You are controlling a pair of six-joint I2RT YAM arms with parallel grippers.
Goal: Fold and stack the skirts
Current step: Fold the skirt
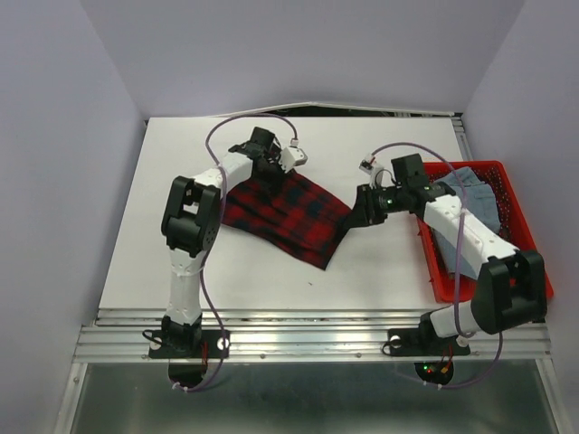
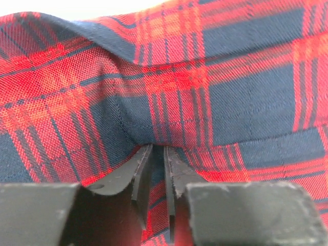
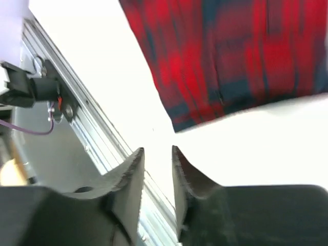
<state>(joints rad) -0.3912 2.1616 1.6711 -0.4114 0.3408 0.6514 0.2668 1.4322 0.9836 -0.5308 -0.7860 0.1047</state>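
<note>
Jaws of the left gripper (image 2: 158, 148) are slightly open over the pleated red-and-navy plaid skirt (image 1: 289, 212) on the white table (image 1: 271, 280); the right gripper (image 3: 158, 149) stands slightly apart, empty. Its arm (image 1: 461, 231) half hides the blue-grey skirt (image 1: 477, 197) in the red plastic basket (image 1: 450, 293).

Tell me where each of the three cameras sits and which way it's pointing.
Top external: above and behind the arms, looking down on the table, left arm, right arm, plaid skirt and red basket.
Left wrist: on the left arm, facing close onto the plaid skirt; left gripper at the bottom.
Right wrist: on the right arm, looking over the table at the skirt's corner and a metal rail; right gripper at the bottom.
Shared: all three views show the plaid skirt.
</note>
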